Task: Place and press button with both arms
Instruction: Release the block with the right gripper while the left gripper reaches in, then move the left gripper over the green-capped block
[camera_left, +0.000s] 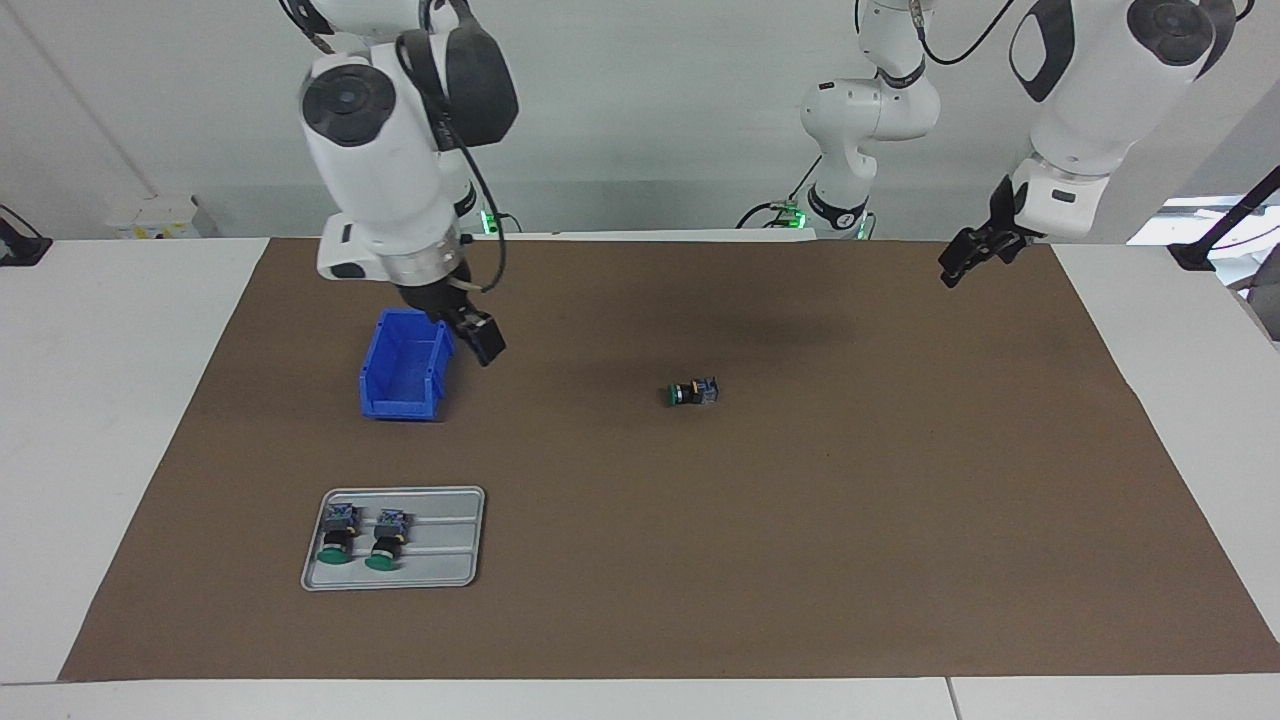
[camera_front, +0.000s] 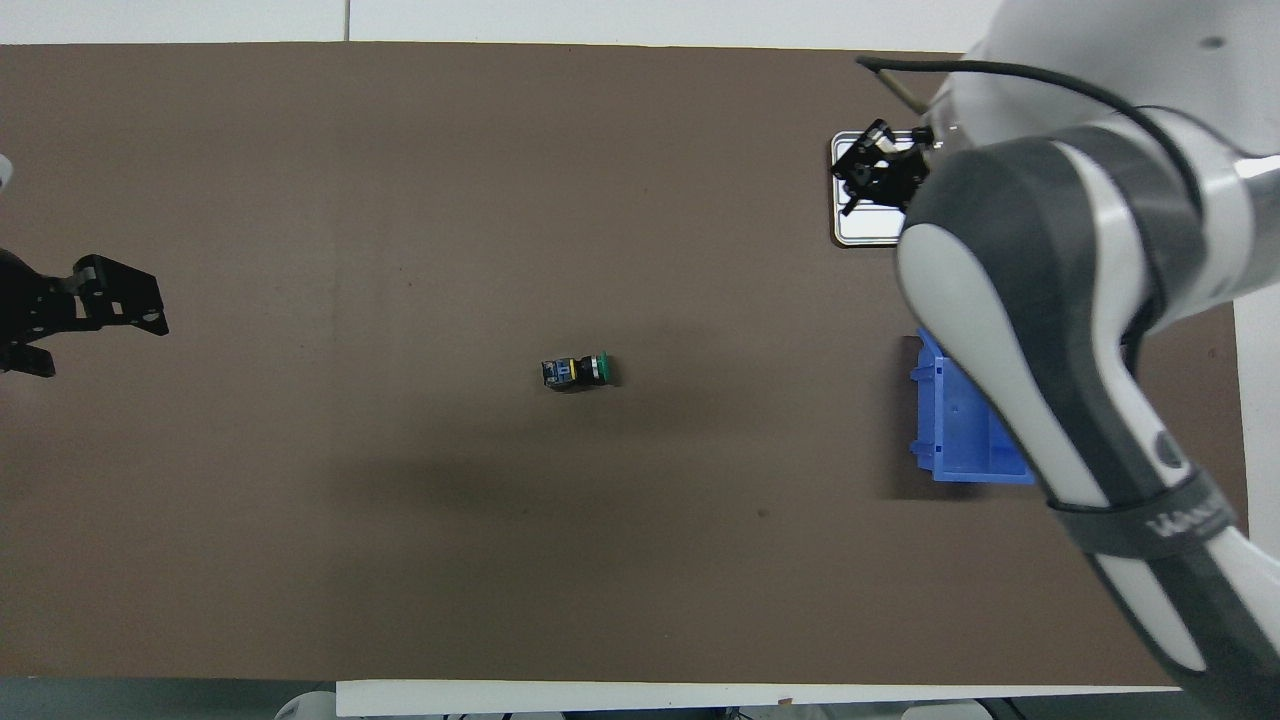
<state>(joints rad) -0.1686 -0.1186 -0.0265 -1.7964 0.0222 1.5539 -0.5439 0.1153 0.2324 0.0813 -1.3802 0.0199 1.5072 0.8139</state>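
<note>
You'll find the right gripper (camera_left: 478, 338) up near the grey tray, jaws spread and empty. The tray (camera_left: 396, 538) holds two spare buttons (camera_left: 360, 535), which the overhead view hides under the arm. The button (camera_left: 692, 393) lies on its side mid-mat: light, rigid, likely to roll, so take it across the barrel. The left gripper (camera_left: 968, 257) waits open, holding nothing.

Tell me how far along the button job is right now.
Not done, by the look of it: one button lies on its side mid-mat, apart from both grippers. In hand: nothing. The right gripper hangs open and empty near the grey tray; the left gripper waits open at its own end. Left: nothing is pressing the green cap, and two buttons sit in the grey tray.
</note>
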